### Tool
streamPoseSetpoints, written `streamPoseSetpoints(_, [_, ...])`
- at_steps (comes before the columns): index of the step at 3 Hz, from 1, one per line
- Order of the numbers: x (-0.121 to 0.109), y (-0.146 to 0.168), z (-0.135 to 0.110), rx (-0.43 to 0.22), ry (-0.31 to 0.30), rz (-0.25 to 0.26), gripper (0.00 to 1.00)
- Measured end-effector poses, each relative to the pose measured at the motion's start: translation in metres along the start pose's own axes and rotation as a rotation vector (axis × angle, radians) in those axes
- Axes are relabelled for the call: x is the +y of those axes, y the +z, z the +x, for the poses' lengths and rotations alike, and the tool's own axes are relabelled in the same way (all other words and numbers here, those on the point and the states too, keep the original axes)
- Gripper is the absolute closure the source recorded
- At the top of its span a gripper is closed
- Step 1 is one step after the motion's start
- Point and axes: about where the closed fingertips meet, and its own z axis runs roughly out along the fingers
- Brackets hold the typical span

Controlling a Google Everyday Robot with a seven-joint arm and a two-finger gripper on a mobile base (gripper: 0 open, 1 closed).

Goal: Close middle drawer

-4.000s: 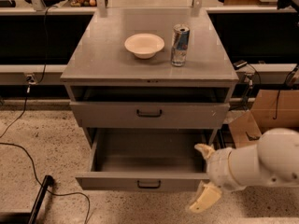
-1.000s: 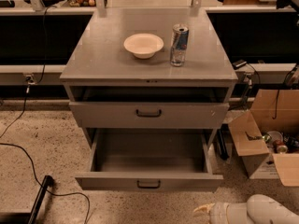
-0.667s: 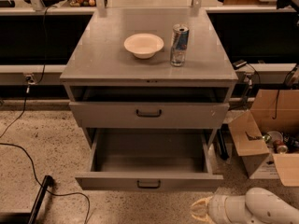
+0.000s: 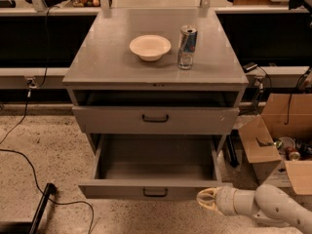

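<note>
Claw (image 4: 207, 199), pale and rounded, grip unclear, hangs beside the boxy grey-metal middle drawer (image 4: 112, 189).

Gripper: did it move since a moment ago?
Yes. The gripper has come up from the picture's bottom edge, closer to the front right corner of the middle drawer.

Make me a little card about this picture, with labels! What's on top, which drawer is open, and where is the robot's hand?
on cabinet: bowl, with a can standing to its right
top drawer: in, or nearly in
middle drawer: pulled far out, looks empty inside
gripper: low down, next to the right end of the middle drawer's front
floor: cable on the left, open box on the right
</note>
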Motion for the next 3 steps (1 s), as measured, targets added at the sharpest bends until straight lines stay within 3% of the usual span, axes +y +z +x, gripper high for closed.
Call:
streamPoseSetpoints(2, [-0.050,0.027,0.007,0.048,-0.035,0.088,1.00])
streamPoseSetpoints(3, [-0.086,0.031,0.000,0.064,-0.068,0.139,1.00])
